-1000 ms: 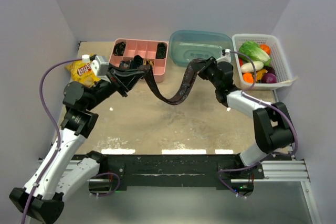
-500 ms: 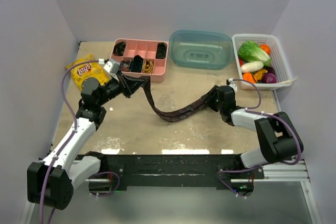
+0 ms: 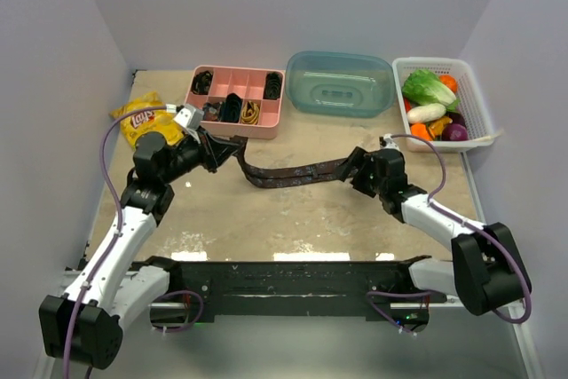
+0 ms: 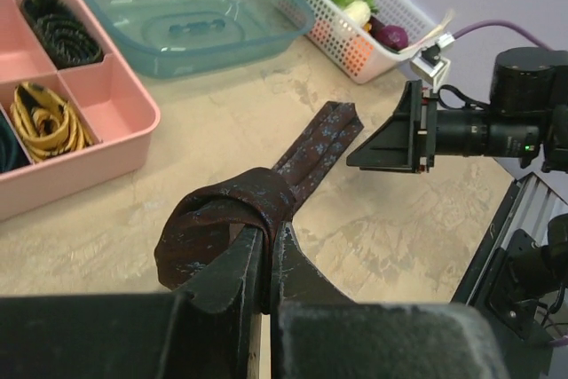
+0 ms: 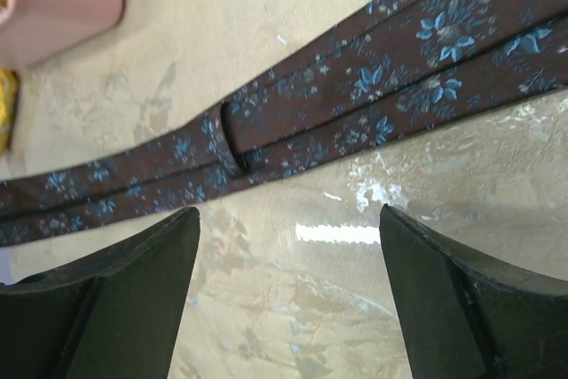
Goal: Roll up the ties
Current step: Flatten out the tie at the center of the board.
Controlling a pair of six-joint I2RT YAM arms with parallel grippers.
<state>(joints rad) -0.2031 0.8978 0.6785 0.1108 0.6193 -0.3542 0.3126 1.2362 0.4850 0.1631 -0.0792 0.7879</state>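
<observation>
Dark brown necktie (image 3: 293, 172) with a blue floral print, lying stretched across the tan surface (image 3: 293, 219) just in front of the pink divided tray (image 3: 262, 129). We see the left end effector (image 4: 266, 250) clenched on one end of the tie, where the fabric is bunched and folded over the fingers. The right end effector (image 5: 288, 219) is released, fingers spread wide. The tie's other stretch runs flat on the surface beneath them.
</observation>
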